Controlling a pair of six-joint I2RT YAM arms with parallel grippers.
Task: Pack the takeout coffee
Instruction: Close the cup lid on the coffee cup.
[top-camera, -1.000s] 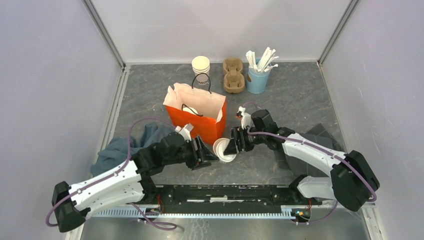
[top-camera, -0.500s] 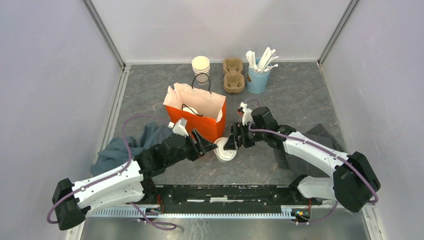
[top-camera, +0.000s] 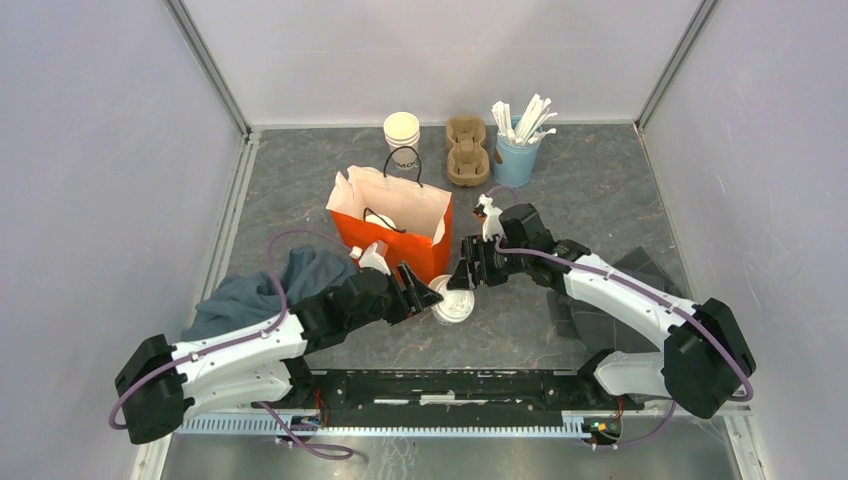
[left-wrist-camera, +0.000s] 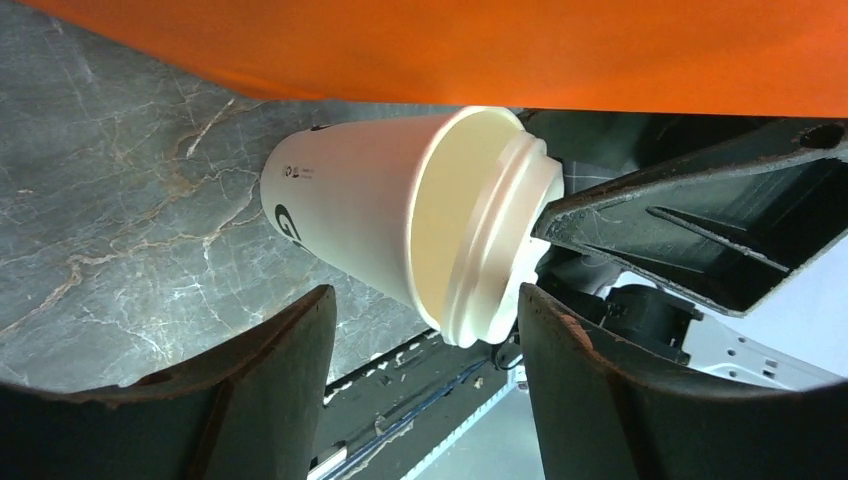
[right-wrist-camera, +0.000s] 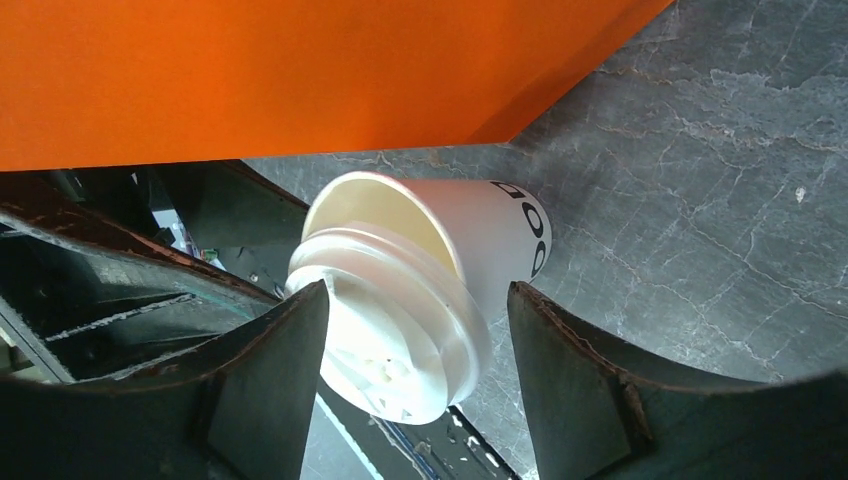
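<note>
Flanking upright cream-white paper cup (left-wrist-camera: 370, 230), white plastic lid (right-wrist-camera: 390, 340) | left gripper (left-wrist-camera: 425, 310): gaped, gripped nothing | right gripper (right-wrist-camera: 418, 300): gaped, finger touched lid

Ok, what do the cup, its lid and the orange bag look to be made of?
The cup looks like matte cream paper, with black print on its side. The lid seems smooth white plastic: moulded stepped rings, slight sheen. The bag is probably paper too, flat matte orange outside, white inside with creased edges.
</note>
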